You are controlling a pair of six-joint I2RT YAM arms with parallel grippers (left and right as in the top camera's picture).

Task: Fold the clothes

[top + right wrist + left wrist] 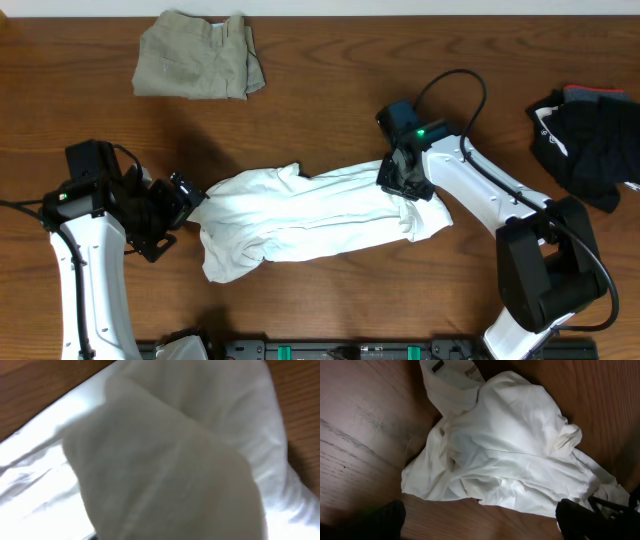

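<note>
The wooden worktop (330, 110) carries a crumpled white T-shirt (300, 220) at its middle, khaki trousers (195, 68) far-left and a black bundle (590, 145) at the right edge. Left jaws gape empty beside the shirt's left end. Right jaws sit on its right end, and cloth hides whether they grasp.

White T-shirt (310, 215) sprawls across the desk (330, 90) middle and fills the ground between left gripper (185, 203) and right gripper (404, 182). Khaki trousers (197, 68) take the far edge toward the left corner. Black bundle (590, 150) sits at the right edge. Bare wood runs along the far edge between trousers and bundle. A narrow bare strip runs along the near edge below the shirt.
</note>
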